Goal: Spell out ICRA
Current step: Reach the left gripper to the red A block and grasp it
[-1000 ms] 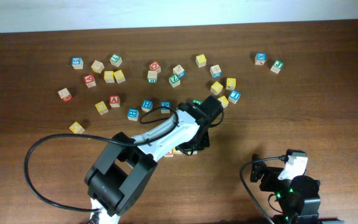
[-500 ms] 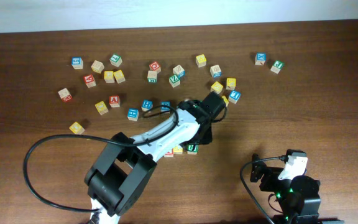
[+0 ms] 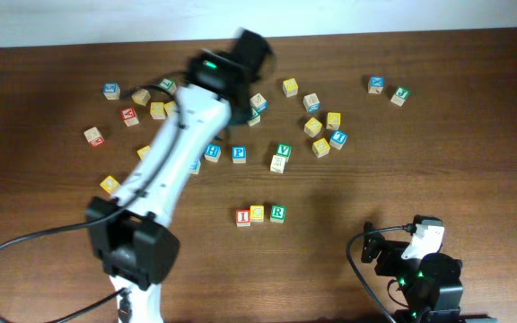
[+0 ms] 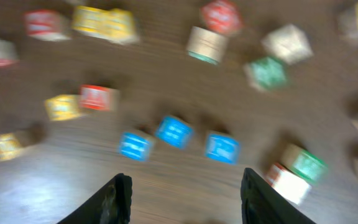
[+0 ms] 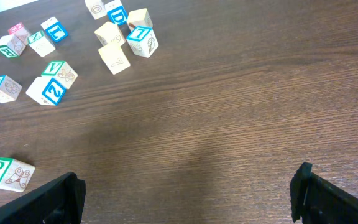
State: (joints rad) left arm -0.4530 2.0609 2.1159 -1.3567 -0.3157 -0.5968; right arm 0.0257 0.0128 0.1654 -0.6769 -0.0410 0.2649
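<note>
Block row [image 3: 258, 214] far from left gripper [image 4: 185, 185]

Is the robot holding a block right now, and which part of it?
No, nothing is held. The left tool is open and empty above the blocks, and the right tool is open over bare table.

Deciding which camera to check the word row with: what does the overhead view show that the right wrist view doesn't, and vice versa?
Only overhead: the left arm stretched toward the far side of the table, plus the row's red block and yellow block. Only right wrist: a close view of the right gripper's fingers, spread open. Both: the right gripper and the green R block.
</note>
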